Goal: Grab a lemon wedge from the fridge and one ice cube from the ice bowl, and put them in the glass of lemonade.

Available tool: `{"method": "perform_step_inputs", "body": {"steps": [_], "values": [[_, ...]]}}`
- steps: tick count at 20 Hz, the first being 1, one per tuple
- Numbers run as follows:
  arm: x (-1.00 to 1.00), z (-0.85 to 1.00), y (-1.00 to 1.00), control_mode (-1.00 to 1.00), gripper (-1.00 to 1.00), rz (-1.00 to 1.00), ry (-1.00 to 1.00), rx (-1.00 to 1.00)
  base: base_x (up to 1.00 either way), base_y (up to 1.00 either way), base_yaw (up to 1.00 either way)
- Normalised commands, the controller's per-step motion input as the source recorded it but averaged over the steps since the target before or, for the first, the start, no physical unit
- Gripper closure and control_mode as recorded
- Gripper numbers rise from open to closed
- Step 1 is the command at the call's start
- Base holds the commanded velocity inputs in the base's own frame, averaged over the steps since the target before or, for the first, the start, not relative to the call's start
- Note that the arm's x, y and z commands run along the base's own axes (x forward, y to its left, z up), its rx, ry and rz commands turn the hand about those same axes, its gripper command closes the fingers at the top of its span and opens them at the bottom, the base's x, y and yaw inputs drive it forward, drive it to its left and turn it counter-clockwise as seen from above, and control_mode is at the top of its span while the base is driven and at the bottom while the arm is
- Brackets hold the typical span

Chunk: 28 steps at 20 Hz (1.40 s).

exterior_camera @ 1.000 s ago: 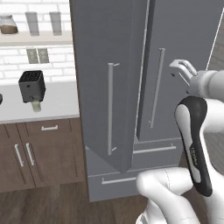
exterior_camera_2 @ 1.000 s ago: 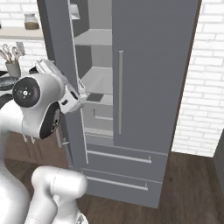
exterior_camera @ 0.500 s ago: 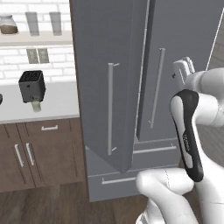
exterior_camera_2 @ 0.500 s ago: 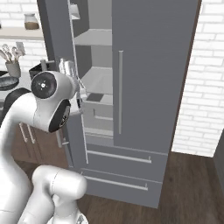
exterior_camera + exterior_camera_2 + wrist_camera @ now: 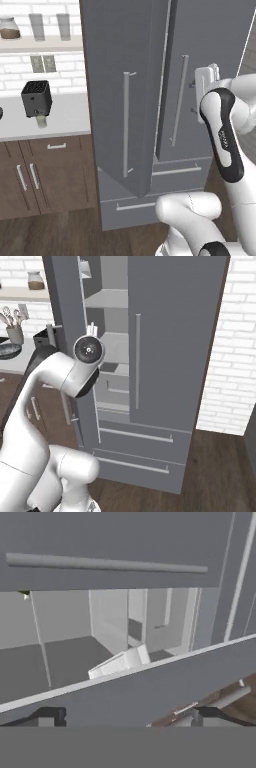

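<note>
Standing ajar, the fridge (image 5: 150, 75) shows two long handles; one toaster (image 5: 36, 98) sits at nine o'clock; the gripper (image 5: 125, 717) is spread wide, empty.

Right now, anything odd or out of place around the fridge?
Nothing spilled or damaged. The fridge's left door stands partly open, showing shelves, as the task needs. The open pincer hangs by the door's edge, holding nothing. The toaster sits upright on the counter.
</note>
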Motion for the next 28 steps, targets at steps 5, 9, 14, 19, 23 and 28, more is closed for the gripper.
{"method": "perform_step_inputs", "body": {"steps": [5, 9, 14, 19, 23, 28], "values": [[0.64, -0.12, 0.29, -1.0, -1.0, 0.23, 0.01, 0.08, 0.0, 0.0, 0.0], [0.81, 0.0, 0.23, -1.0, -1.0, 0.19, 0.0, 0.07, 0.0, 0.0, 0.0], [0.76, 0.01, 0.12, -1.0, -1.0, 0.14, -0.03, 0.09, 0.0, 0.0, 0.0], [0.78, 0.01, 0.0, -1.0, -1.0, 0.09, -0.01, 0.11, 0.0, 0.0, 0.0], [0.42, 0.0, 0.24, -1.0, -1.0, 0.1, 0.0, 0.08, 0.0, 0.0, 0.0], [-0.03, 0.0, 0.74, -1.0, -1.0, 0.16, 0.0, 0.03, 0.0, 0.0, 0.0]]}}
